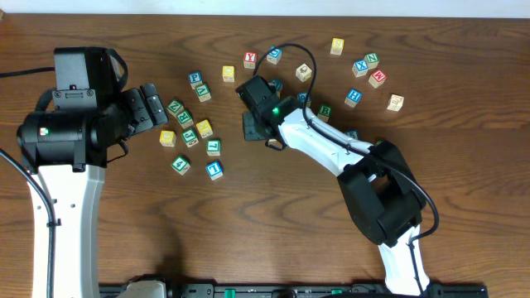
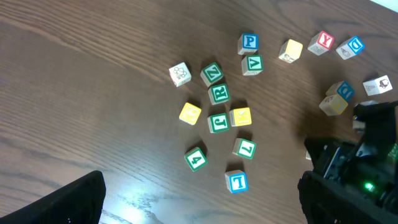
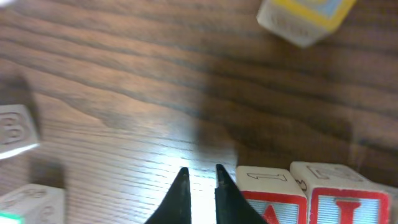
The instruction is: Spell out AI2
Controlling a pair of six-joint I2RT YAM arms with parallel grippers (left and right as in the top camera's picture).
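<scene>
The left gripper hangs at the left of the table, and the overhead view shows its fingers spread wide with nothing between them. Its own wrist view catches both dark fingers, one in each bottom corner.

That wrist view reads the cluster just beyond it far better than the overhead does: a green "4" block, a blue-framed block near it, and a plain yellow block touching a green one. At its right edge stands the dark body of the right arm with a green light.

From overhead, the right gripper points down at mid-table, and its own bulk hides what lies under it. Only the right wrist view shows that spot. The two fingertips stand a sliver apart over bare wood, clamped on nothing. Just to their right, the "A" block and the "I" block sit side by side, touching or nearly so. Both are red-framed, and the frame edge cuts off their letters. A yellow-and-blue block lies apart, further off.

The blue "2" cannot be made out in any view. Farther right, the overhead alone shows loose blocks, among them a red-framed block.
</scene>
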